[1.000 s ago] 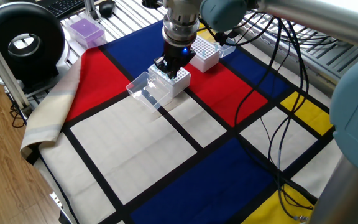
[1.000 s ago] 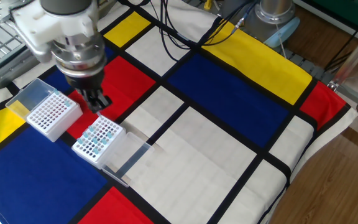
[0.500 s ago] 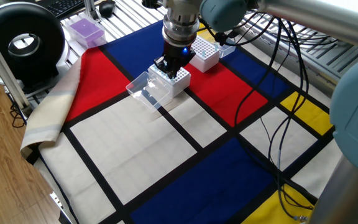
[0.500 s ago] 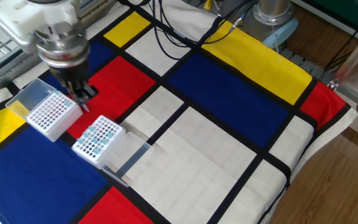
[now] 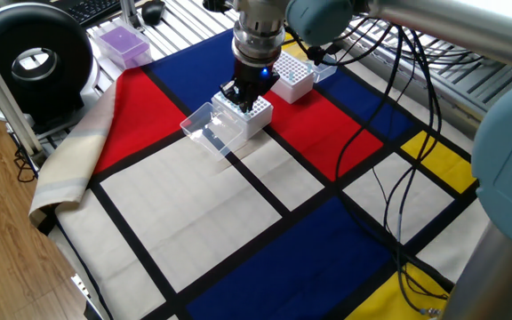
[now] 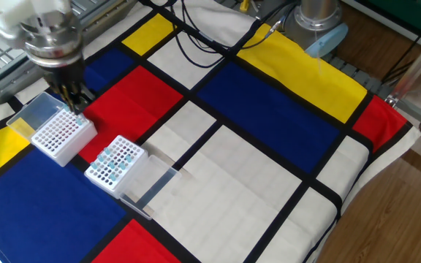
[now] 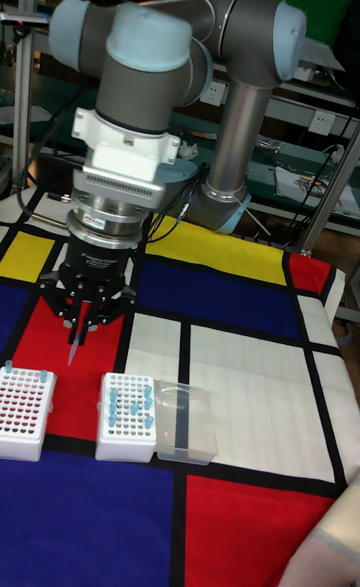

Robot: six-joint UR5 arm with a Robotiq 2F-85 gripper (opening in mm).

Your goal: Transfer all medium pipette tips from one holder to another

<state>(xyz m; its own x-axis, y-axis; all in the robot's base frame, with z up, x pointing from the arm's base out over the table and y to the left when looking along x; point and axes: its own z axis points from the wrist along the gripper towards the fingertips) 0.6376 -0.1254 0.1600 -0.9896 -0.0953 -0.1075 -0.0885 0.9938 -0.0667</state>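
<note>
Two white racks stand side by side on the coloured cloth. The right one (image 7: 125, 412) (image 6: 115, 164) still carries several pale blue medium pipette tips (image 7: 128, 402), and its clear lid (image 7: 185, 422) lies open beside it. The left rack (image 7: 22, 412) (image 6: 58, 133) shows mostly bare holes. In the tall fixed view my gripper (image 7: 78, 325) hangs above the gap between the racks, shut on one slender tip (image 7: 73, 352) that points down. The other fixed view puts the gripper (image 6: 71, 102) over the left rack's far edge. In one fixed view the gripper (image 5: 243, 92) sits above the lidded rack (image 5: 245, 114).
A purple box (image 5: 121, 43) and a black round device (image 5: 32, 58) sit beyond the cloth's far left corner. Black cables (image 5: 389, 133) trail over the cloth towards the arm's base (image 6: 320, 14). The cloth hangs over the table edge (image 5: 65, 169).
In the other fixed view the gripper has travelled left, from over the rack with tips to over the other rack. One fixed view shows no difference.
</note>
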